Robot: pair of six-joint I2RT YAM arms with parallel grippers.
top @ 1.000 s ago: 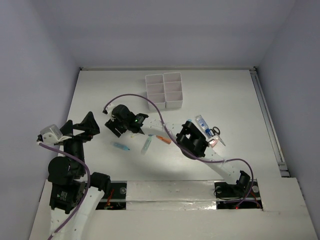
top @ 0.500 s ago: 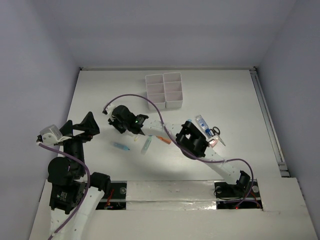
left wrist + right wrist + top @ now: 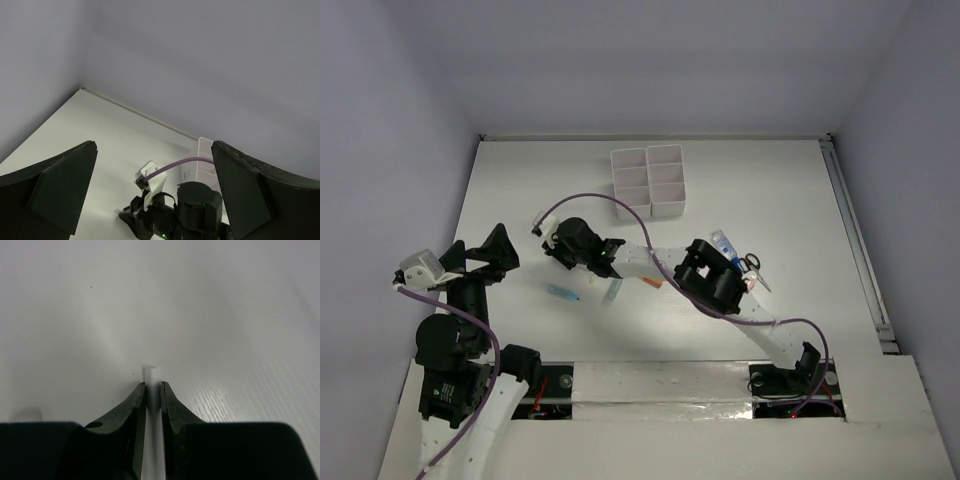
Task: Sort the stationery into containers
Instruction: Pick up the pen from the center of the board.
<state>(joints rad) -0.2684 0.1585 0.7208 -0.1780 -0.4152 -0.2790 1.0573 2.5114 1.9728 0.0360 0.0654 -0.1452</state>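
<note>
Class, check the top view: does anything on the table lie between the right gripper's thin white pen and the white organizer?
Nothing visible on the table does. The right gripper, shut on the thin white pen, has bare table between it and the organizer; only the arm's own purple cable arcs across that stretch.

White: table (image 3: pixel 520 200), organizer (image 3: pixel 647 182), pen (image 3: pixel 151 374). Black: left tool (image 3: pixel 153 146), right tool (image 3: pixel 153 386), scissors (image 3: pixel 751 266) handles. Purple: cable (image 3: pixel 582 192). Blue: tube (image 3: pixel 723 245) label. Markers: one blue marker (image 3: pixel 562 292), one pale-green marker (image 3: pixel 613 291), one orange marker (image 3: pixel 653 283). Grey-lilac: walls (image 3: pixel 670 60).

The organizer (image 3: pixel 647 181) is smooth plastic, the table (image 3: pixel 240 390) matt, ribbed.
</note>
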